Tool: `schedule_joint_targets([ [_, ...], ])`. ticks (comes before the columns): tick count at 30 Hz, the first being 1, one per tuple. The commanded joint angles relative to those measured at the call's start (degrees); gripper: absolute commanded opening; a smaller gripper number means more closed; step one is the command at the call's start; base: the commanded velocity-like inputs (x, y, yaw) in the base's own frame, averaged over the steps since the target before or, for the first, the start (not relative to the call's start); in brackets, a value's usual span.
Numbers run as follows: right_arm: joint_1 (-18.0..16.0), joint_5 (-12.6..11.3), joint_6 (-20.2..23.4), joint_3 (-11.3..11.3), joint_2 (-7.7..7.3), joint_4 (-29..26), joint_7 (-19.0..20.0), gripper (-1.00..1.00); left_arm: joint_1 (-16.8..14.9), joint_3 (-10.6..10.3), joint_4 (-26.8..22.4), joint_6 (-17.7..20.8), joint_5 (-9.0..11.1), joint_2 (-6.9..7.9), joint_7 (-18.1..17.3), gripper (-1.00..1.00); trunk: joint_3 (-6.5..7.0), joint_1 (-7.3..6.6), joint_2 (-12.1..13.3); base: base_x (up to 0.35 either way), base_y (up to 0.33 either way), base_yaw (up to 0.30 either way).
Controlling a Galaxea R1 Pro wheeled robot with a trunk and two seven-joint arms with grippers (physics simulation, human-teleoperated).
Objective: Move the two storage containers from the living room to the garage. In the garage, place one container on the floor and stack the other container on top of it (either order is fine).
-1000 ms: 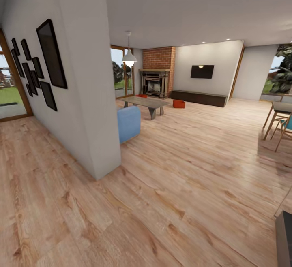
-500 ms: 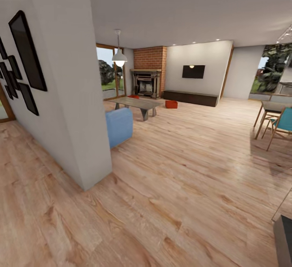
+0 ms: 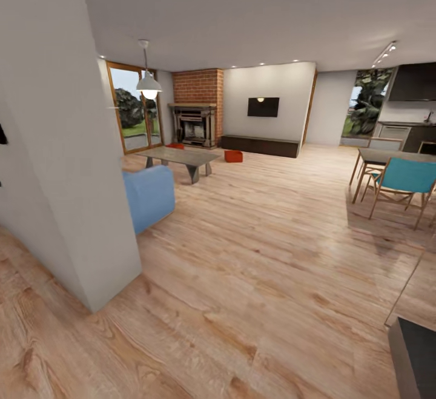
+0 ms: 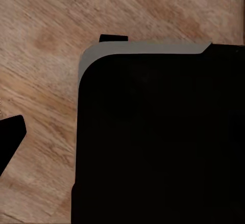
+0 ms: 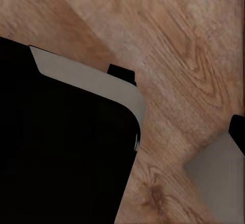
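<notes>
Two orange-red rectangular storage containers [image 3: 233, 156] [image 3: 175, 146] sit on light wood plank floor [image 3: 272, 247] near the brick fireplace [image 3: 195, 108]. End effector states cannot be told.

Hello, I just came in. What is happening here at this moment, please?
The robot is on its way through the house and is handling nothing. Its head camera looks across a light wood floor into the living room, where the two storage containers sit on the floor by the coffee table: one to the right of it, the other behind it near the brick fireplace. Both are far ahead. The wrist cameras look down at the floor beside the robot's dark base.
</notes>
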Motion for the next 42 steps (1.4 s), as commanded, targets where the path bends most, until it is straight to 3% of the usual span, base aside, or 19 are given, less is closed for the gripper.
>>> schedule_joint_targets([
  [1, -0.1, -0.5, -0.3, 0.5, 0.04, 0.2, 0.0, 1.0, 0.0, 0.0, 0.0, -0.2, 0.4, 0.01, -0.1, 1.0, -0.06, 0.03, 0.0, 0.322, 0.0, -0.242],
  [25, -0.1, -0.5, -0.3, 0.5, 0.03, 0.2, 0.0, 1.0, 0.0, 0.0, 0.1, -0.1, 0.4, 0.01, -0.2, 1.0, -0.06, 0.03, 0.0, 0.322, 0.0, -0.023],
  [35, -0.1, -0.5, -0.3, 0.5, 0.04, 0.2, 0.0, 1.0, 0.0, 0.0, 0.1, -0.1, 0.4, 0.01, -0.2, 1.0, -0.06, 0.03, 0.0, 0.322, 0.0, -0.21],
  [42, -0.1, -0.5, -0.3, 0.5, 0.04, 0.2, 0.0, 1.0, 0.0, 0.0, 0.1, -0.1, 0.4, 0.01, -0.2, 1.0, -0.06, 0.03, 0.0, 0.322, 0.0, -0.027],
])
